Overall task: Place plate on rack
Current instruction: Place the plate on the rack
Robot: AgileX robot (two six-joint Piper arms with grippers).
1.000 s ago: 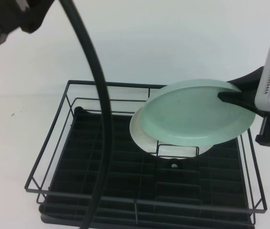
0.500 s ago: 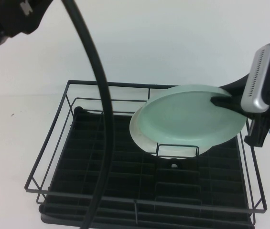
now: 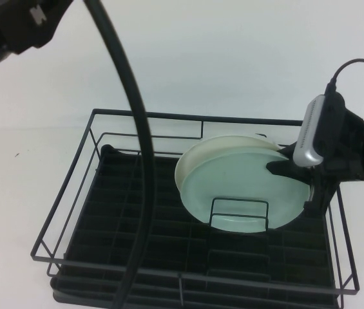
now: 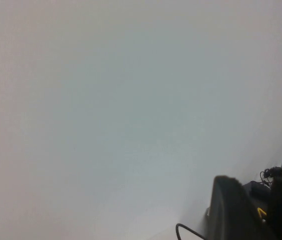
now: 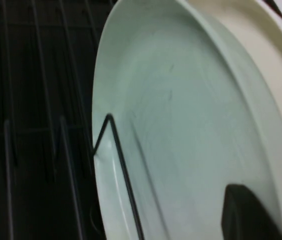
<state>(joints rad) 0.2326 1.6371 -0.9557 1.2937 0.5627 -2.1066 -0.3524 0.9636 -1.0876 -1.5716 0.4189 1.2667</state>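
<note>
The pale mint-green plate [image 3: 239,187] stands tilted on edge inside the black wire rack [image 3: 169,117]. It sits behind the small wire loop divider [image 3: 239,201] and leans back against a white plate [image 3: 233,140]. My right gripper [image 3: 283,166] is shut on the mint plate's right rim, low in the rack's right side. In the right wrist view the mint plate [image 5: 180,130] fills the picture, with one dark finger [image 5: 245,215] on its face. My left gripper [image 4: 253,212] is raised high off the table at the far left, facing a blank wall.
The left arm [image 3: 8,26] and its black cable [image 3: 140,161] hang across the left half of the high view. The rack's ribbed black tray base [image 3: 130,219] is bare on the left and front. White table lies around the rack.
My right gripper has come down and leftward with the mint plate. The plate went from held above the rack's back right to standing in the rack behind the loop divider.
</note>
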